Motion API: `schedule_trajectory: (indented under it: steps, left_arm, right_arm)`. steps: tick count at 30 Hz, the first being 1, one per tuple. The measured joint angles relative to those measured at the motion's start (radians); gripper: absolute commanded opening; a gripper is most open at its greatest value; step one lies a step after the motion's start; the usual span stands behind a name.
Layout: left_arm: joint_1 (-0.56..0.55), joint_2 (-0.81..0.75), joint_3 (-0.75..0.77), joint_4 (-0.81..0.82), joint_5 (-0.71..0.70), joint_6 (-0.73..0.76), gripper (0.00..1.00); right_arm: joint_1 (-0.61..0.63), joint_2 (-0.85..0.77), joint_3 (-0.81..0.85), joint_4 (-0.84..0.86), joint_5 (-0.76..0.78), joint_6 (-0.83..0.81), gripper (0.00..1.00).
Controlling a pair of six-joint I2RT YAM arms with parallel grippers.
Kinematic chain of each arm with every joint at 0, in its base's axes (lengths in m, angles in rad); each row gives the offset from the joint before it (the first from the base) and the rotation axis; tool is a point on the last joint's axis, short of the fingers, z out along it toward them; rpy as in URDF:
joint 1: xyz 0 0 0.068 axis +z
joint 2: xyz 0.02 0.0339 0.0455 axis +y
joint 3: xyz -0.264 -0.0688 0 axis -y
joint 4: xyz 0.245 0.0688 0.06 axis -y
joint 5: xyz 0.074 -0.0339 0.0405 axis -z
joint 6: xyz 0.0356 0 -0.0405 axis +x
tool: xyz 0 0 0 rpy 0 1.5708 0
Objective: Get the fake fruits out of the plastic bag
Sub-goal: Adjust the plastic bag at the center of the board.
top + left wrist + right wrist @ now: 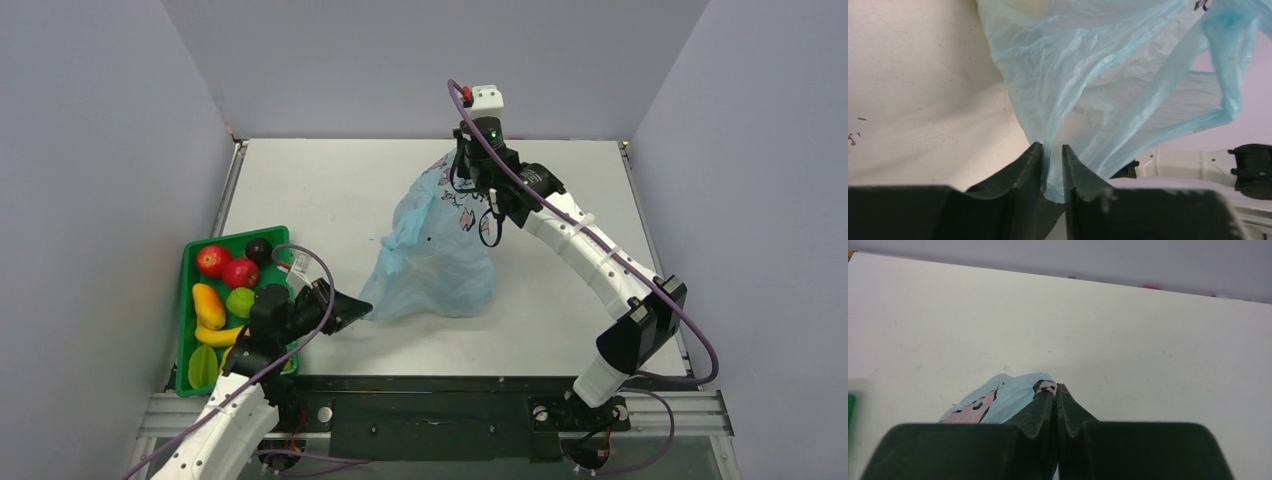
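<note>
**On the table, bag pinched at both ends**

Across the middle of the white table (330, 190) you have the plastic bag (435, 260) drawn up like a tent. Its top is raised toward the far side and its lower part spreads on the surface. The film is crinkled and cloudy, so you cannot tell from any view what lies inside it.

At the near left edge sits the green tray (187, 300), well apart from the bag.

Your right gripper (468, 185) holds the bag's peak. In the right wrist view its fingers (1040, 412) are pressed together on the printed film, pink and dark figures showing just beside them. Your left gripper (355, 308) reaches low from beside the tray to the bag's near left corner. In the left wrist view its fingers (1075, 167) are clamped on a thin fold of blue film, only that fold between them.

In the tray you have two red apples (213, 260) with a dark round fruit (259, 249) at the far corner. A yellow oval fruit (208, 305) lies beside a light-green fruit (240, 301), and a banana (215, 335) sits nearer you.
</note>
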Motion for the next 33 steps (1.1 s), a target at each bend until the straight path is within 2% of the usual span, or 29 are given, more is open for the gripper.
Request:
schedule_trajectory:
  steps: [1, 2, 4, 5, 8, 10, 13, 15, 17, 21, 24, 28, 33]
  left_arm:
    - [0.000, 0.010, 0.010, -0.001, 0.006, 0.003, 0.30]
    - [0.000, 0.025, 0.030, -0.013, 0.014, 0.007, 0.34]
    - [0.000, 0.045, 0.071, -0.049, 0.021, 0.033, 0.42]
    - [0.000, 0.055, 0.100, -0.077, 0.021, 0.054, 0.45]
    - [0.000, 0.078, 0.225, -0.190, 0.017, 0.141, 0.48]
    - [0.000, 0.103, 0.320, -0.251, 0.013, 0.203, 0.48]
    - [-0.009, 0.164, 0.479, -0.319, 0.003, 0.300, 0.49]
    - [-0.056, 0.213, 0.575, -0.352, -0.051, 0.360, 0.51]
    - [-0.160, 0.259, 0.650, -0.379, -0.146, 0.405, 0.52]
    - [-0.438, 0.376, 0.780, -0.438, -0.365, 0.476, 0.52]
    - [-0.575, 0.477, 0.850, -0.469, -0.522, 0.509, 0.52]
    - [-0.672, 0.586, 0.896, -0.504, -0.675, 0.533, 0.52]
    - [-0.703, 0.686, 0.947, -0.544, -0.819, 0.560, 0.50]
  right_arm:
    - [0.003, 0.002, 0.002, -0.005, -0.021, 0.000, 0.12]
    - [0.011, 0.003, 0.002, -0.015, -0.045, 0.000, 0.16]
    - [0.021, 0.003, -0.010, -0.027, -0.068, 0.004, 0.33]
    - [0.029, 0.000, -0.024, -0.031, -0.074, 0.006, 0.36]
    - [0.064, -0.018, -0.105, -0.049, -0.079, 0.005, 0.51]
    - [0.088, -0.035, -0.166, -0.069, -0.070, 0.003, 0.55]
    - [0.118, -0.082, -0.253, -0.114, -0.051, 0.004, 0.59]
    - [0.132, -0.128, -0.291, -0.133, -0.050, 0.010, 0.60]
    - [0.135, -0.180, -0.312, -0.146, -0.050, 0.022, 0.62]
    - [0.135, -0.295, -0.329, -0.150, -0.049, 0.064, 0.67]
    - [0.135, -0.370, -0.357, -0.143, -0.031, 0.149, 0.69]
    - [0.135, -0.429, -0.443, -0.133, -0.019, 0.326, 0.69]
    - [0.136, -0.474, -0.642, -0.084, -0.050, 0.558, 0.69]
